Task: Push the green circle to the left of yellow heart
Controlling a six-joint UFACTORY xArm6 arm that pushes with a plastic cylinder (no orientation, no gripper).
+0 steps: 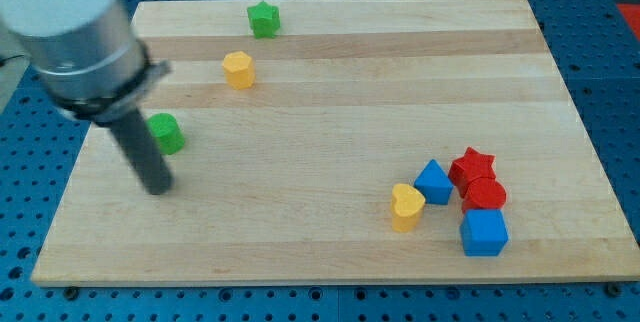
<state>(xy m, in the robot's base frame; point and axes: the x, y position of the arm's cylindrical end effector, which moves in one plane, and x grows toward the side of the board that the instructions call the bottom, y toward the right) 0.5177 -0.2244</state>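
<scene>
The green circle (166, 133) lies near the board's left edge. My tip (157, 189) rests on the board just below it, a short gap apart. The yellow heart (406, 207) sits at the lower right, far to the right of the green circle, touching a blue triangle-like block (433, 182). The arm's grey body fills the view's top left corner.
A green star (264, 19) and a yellow hexagon (239, 69) lie at the upper left. A red star (472, 167), a red block (484, 196) and a blue cube (484, 232) cluster right of the yellow heart. The wooden board (330, 112) lies on a blue table.
</scene>
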